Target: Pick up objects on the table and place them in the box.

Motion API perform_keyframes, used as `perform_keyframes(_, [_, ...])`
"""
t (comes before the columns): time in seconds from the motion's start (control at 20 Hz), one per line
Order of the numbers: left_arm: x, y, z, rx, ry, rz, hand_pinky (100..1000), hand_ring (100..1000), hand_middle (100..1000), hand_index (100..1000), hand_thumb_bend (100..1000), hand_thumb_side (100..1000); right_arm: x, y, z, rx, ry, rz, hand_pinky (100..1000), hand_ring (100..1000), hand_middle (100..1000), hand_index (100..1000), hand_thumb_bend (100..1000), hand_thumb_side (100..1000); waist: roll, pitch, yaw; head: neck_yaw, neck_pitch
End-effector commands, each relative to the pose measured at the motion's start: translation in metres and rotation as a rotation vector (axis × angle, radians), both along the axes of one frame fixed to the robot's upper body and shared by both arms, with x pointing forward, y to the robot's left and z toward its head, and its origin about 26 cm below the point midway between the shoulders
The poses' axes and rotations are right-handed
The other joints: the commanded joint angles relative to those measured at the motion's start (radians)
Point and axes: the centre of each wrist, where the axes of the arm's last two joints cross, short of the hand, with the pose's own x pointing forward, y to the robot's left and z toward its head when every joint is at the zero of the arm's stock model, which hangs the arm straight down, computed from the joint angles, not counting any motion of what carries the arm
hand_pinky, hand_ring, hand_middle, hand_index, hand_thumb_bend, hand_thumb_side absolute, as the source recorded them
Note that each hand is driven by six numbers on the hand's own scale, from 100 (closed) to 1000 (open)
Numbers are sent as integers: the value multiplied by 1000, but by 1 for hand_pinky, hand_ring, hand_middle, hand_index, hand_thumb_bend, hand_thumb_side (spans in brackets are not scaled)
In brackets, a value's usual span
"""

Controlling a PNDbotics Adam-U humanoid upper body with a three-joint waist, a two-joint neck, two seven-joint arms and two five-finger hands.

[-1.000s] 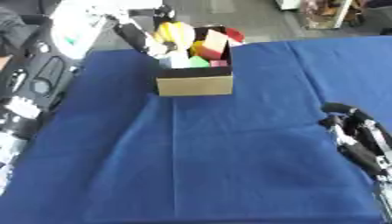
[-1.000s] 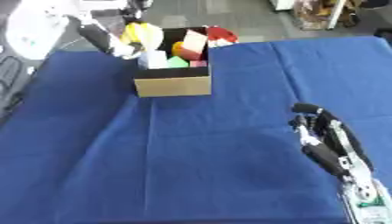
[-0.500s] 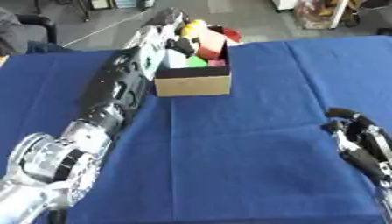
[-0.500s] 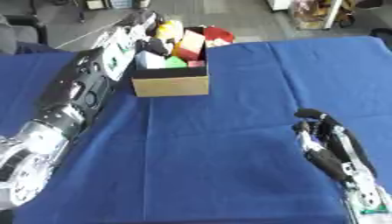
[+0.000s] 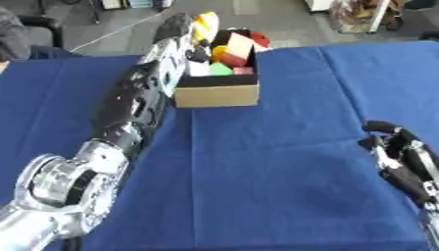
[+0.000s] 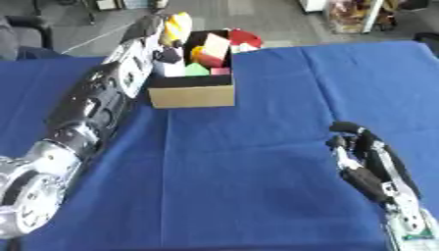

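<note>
**Now at the box, left arm stretched out**

Right now I have the left arm reaching far across the blue cloth (image 5: 283,181), running from the lower left corner up to the cardboard box (image 5: 217,94) near the far edge of the table. My left hand (image 6: 161,30) is at the box's far left corner, and a yellow thing (image 6: 179,23) shows right against it, above the rim. I cannot tell whether the fingers are curled round that yellow thing or only beside it; the hand is mostly hidden behind its own wrist from up here.

Inside the box I see several coloured pieces packed together: a pale tilted block (image 5: 237,47), a green piece (image 5: 220,69), a yellow one beneath the block, something red (image 6: 243,37) at the far right corner. The box's plain front wall faces me.

My right hand (image 6: 367,162) hovers idle near the lower right corner, fingers relaxed and slightly bent, holding nothing, well apart from the box. The cloth between it and the box lies mostly flat, with a faint crease running toward me from the box.
</note>
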Motion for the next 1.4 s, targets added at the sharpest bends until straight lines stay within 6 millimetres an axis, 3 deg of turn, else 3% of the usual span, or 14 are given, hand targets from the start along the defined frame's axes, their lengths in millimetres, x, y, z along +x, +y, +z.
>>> perform_keyframes(0.05, [1,-2,16,34,-55,-26,813,806,870,996,191,501,3,-1,6,-3,-18,4,760,672,745,807,100,368,-20,-11,2,2,1])
perform_keyframes(0.2, [1,0,17,55,-65,-40,827,824,895,1000,235,570,3,-1,6,-4,-17,5,760,673,745,807,100,367,-20,-11,3,2,2])
perform_keyframes(0.35, [1,2,18,66,-68,-52,829,844,930,1000,427,661,3,-1,6,-4,-17,5,761,673,745,807,100,369,-20,-11,3,1,3])
perform_keyframes(0.4, [2,2,18,68,-69,-55,829,844,931,1000,431,662,3,-1,6,-4,-17,6,761,673,745,807,100,370,-20,-11,3,2,3])
perform_keyframes(0.6, [1,7,28,39,-119,-87,824,829,908,1000,335,605,3,-1,6,-5,-19,7,761,674,745,807,100,374,-21,-12,4,0,4])
perform_keyframes(0.75, [-2,18,47,-36,-196,-148,813,806,871,988,100,504,3,-1,6,-6,-21,6,762,674,745,808,100,379,-18,-12,7,-1,4])
perform_keyframes(1.05, [-26,52,82,-285,-389,-394,805,789,834,968,100,475,4,-1,10,-6,-37,5,763,675,745,808,100,413,-12,-13,15,-5,4])
perform_keyframes(1.25, [-57,75,80,-464,-447,-549,801,781,821,959,100,568,7,-1,15,-7,-60,-1,763,674,744,808,100,421,-9,-13,21,-2,4])
perform_keyframes(1.4, [-85,90,65,-612,-434,-635,800,779,814,954,100,612,8,-1,19,-7,-77,-5,762,674,744,808,100,425,-7,-10,25,6,4])
